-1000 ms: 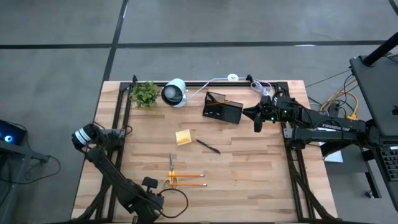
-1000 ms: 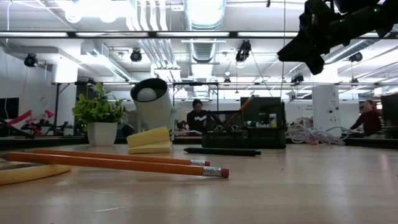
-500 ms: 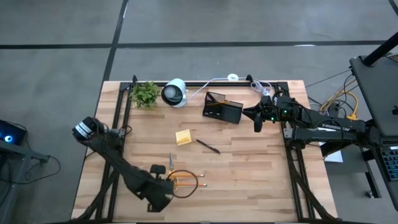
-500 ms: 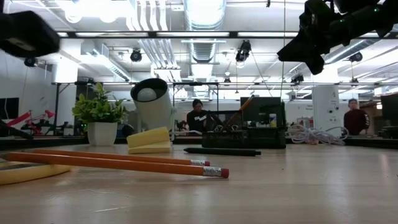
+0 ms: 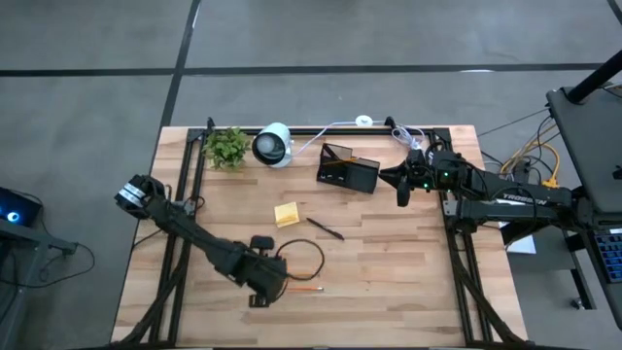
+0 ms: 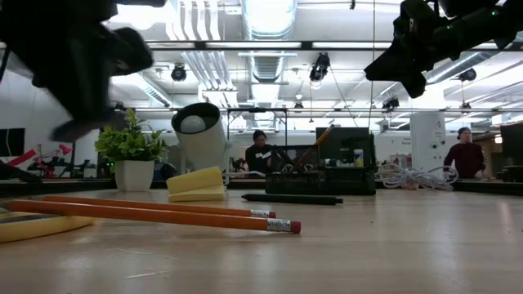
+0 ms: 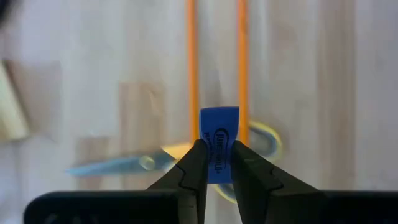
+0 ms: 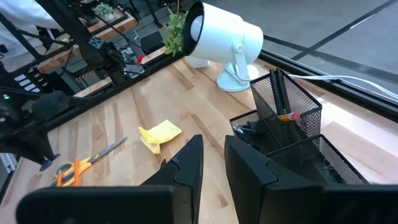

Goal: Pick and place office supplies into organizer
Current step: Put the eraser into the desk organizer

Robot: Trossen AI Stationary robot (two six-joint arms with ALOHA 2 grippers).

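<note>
Organizer (image 8: 283, 127) — pens, pencil (image 8: 287, 116) inside; left hand (image 7: 216, 163) pinching blue piece (image 7: 219, 142).

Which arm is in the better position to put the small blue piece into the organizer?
Left. Its claw already grips the blue piece above the pencils. The right claw is empty beside the organizer.

Grey floor (image 5: 389, 34) surrounds the wooden table (image 5: 389, 282); ceiling lights (image 6: 270, 12) glow overhead.
</note>
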